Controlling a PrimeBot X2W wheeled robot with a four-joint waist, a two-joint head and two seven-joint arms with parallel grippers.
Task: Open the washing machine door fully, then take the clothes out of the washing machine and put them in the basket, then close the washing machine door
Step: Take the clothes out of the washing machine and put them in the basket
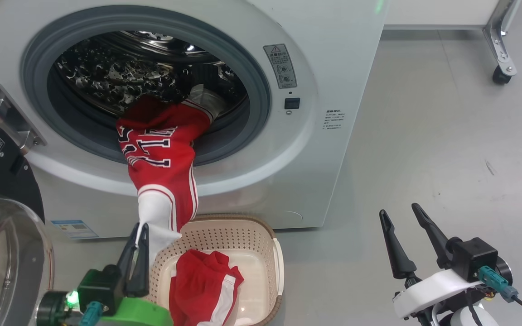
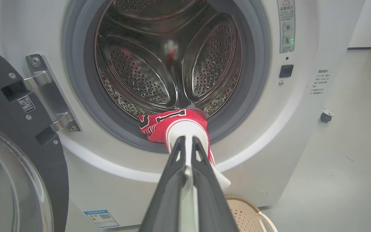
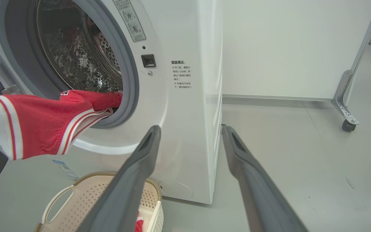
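A red jersey (image 1: 161, 158) with dark letters hangs out of the washing machine (image 1: 315, 149) drum, over the grey ring. My left gripper (image 1: 137, 232) is shut on its white hem, just above the cream basket (image 1: 268, 240). The same jersey (image 2: 172, 124) stretches from the drum to my left gripper (image 2: 187, 141). A second red garment (image 1: 204, 283) lies in the basket. The washing machine door (image 1: 2, 217) stands swung open at the left. My right gripper (image 1: 399, 213) is open at the lower right, holding nothing, and points past the washer's side (image 3: 190, 129).
Grey floor (image 1: 447, 149) stretches to the right of the washer. A wheeled metal leg (image 1: 499, 50) of a white panel stands at the far right. The basket sits against the washer's front.
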